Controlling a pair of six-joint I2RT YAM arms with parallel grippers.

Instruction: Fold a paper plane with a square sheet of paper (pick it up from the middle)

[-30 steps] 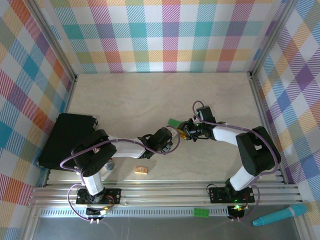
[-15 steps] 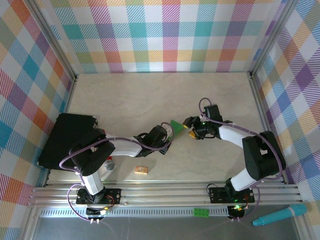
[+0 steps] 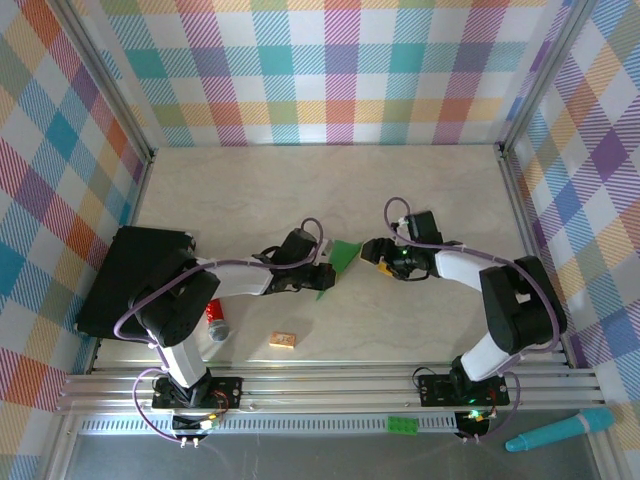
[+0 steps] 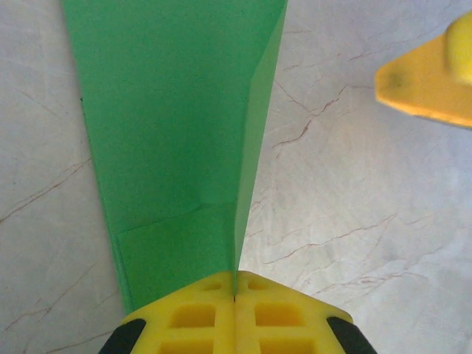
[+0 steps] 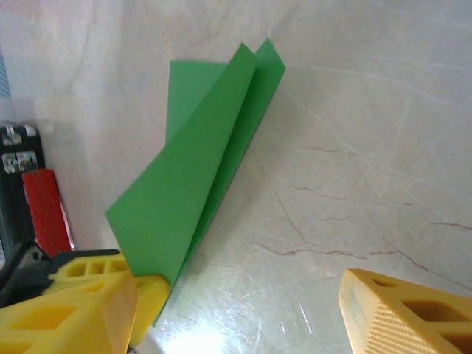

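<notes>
Looks well along — grips the paper plane [image 3: 340, 262], a slim layered dart, by its narrow end in clenched left jaws, just beside the released right jaws — likely leaves final wing creases.

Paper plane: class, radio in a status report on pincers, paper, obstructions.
Left pincer shut on folded green paper. Right pincer open, beside it. Tan block nearer the bases, not blocking.

The far half of the worktop [image 3: 300, 185] lies open, the folded green paper [image 3: 342, 258] stands between the arms, and a black case [image 3: 130, 280], red object [image 3: 213, 310] and wooden block [image 3: 283, 340] crowd the near left.
</notes>
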